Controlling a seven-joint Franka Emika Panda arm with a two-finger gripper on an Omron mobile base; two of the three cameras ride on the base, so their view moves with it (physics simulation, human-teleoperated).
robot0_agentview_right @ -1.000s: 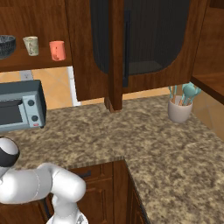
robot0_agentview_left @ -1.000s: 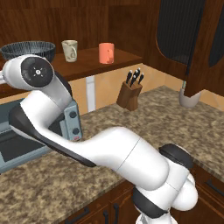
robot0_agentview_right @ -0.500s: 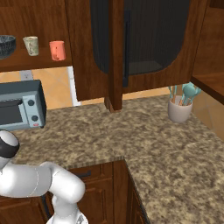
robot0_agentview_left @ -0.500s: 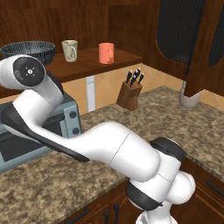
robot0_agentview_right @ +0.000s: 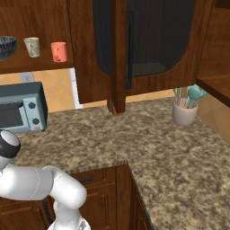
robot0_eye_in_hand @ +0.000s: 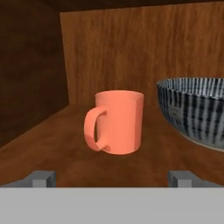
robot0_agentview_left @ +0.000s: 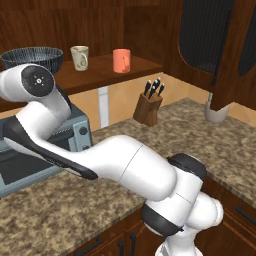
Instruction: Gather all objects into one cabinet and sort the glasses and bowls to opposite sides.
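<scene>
- Left base view: your arm reaches up and off the left edge toward the far-left end of the cabinet shelf (robot0_agentview_left: 140, 67). On that shelf stand the dark ribbed bowl (robot0_agentview_left: 32, 57), then the beige cup (robot0_agentview_left: 80, 57), then a salmon cup (robot0_agentview_left: 121, 60), all well apart from one another. The toaster oven (robot0_agentview_left: 45, 145) sits under your forearm on the tabletop (robot0_agentview_left: 210, 145), so keep the elbow high as you move.
- Right base view: the same three things line the shelf at upper left, bowl (robot0_agentview_right: 6, 47), beige cup (robot0_agentview_right: 32, 46), salmon cup (robot0_agentview_right: 58, 51). The cabinet door (robot0_agentview_right: 143, 40) hangs open beside them; swing clear of it.
- Hand view: a second salmon cup (robot0_eye_in_hand: 116, 121) stands dead ahead of the tool (robot0_eye_in_hand: 112, 178), handle turned toward its left fingertip (robot0_eye_in_hand: 41, 178), with the bowl (robot0_eye_in_hand: 194, 109) just beside the cup on the tool's right. The fingertips stand wide apart with nothing between them, so the tool is released.
- My judgement: you are lining up to grasp this cup. Advance straight, straddle the body rather than the handle, and watch the right fingertip, since the gap to the bowl looks narrow.
</scene>
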